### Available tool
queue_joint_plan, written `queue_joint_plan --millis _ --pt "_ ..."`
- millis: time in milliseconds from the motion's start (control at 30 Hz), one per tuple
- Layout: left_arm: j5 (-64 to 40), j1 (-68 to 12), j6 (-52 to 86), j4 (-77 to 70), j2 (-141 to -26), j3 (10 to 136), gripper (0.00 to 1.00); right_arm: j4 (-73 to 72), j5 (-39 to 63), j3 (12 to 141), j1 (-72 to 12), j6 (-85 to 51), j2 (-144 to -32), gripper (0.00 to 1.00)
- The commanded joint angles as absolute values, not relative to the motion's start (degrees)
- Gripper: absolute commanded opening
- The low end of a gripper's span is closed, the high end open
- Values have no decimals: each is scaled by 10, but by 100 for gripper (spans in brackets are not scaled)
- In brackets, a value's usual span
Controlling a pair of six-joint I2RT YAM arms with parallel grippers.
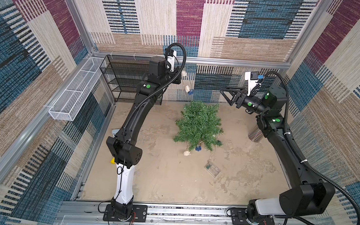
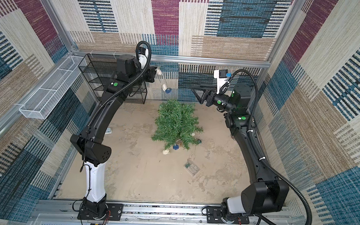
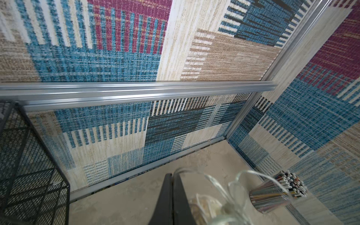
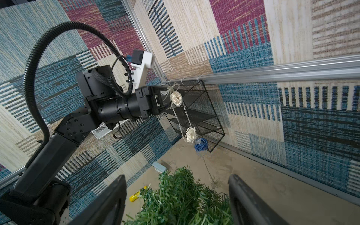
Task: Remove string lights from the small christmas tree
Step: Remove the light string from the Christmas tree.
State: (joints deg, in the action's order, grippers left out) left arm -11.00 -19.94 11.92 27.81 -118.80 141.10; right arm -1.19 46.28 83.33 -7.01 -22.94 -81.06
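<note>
The small christmas tree (image 1: 198, 125) (image 2: 176, 123) is on the sandy floor mid-table, its tip toward the back wall. My left gripper (image 3: 172, 175) (image 1: 178, 79) is raised near the back wall and shut on the wire of the string lights (image 4: 176, 98). Two cream balls and a blue ball (image 1: 190, 92) dangle below it. More balls (image 1: 187, 153) lie at the tree's base, and the clear battery box (image 1: 212, 168) (image 2: 191, 166) is in front. My right gripper (image 4: 176, 178) (image 1: 225, 96) is open above the tree's tip (image 4: 181, 198), holding nothing.
A black mesh shelf (image 1: 123, 79) stands at the back left, beside a white wire basket (image 1: 73, 93) on the left rail. A clear cylinder of coloured sticks (image 1: 255, 136) (image 3: 276, 192) stands at the right. A yellow item (image 4: 137, 195) and a pale small device (image 4: 158, 167) lie left of the tree.
</note>
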Motion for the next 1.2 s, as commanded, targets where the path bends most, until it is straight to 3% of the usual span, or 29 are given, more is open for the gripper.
queue_joint_plan --millis 0,333,500,833,1167 --pt "-82 -197 105 297 -1165 1386 0 32 449 829 -70 -194 -802 84" --pt "-57 -181 128 340 -1153 1333 0 60 436 798 -73 -177 -780 84" --pt "-23 -171 141 350 -1122 1260 0 89 425 796 -73 -155 -773 84" --pt "-51 -144 168 392 -1039 1104 0 111 417 788 -71 -137 -770 84" --pt "-66 -141 152 480 -1030 1255 0 116 418 789 -71 -132 -766 85"
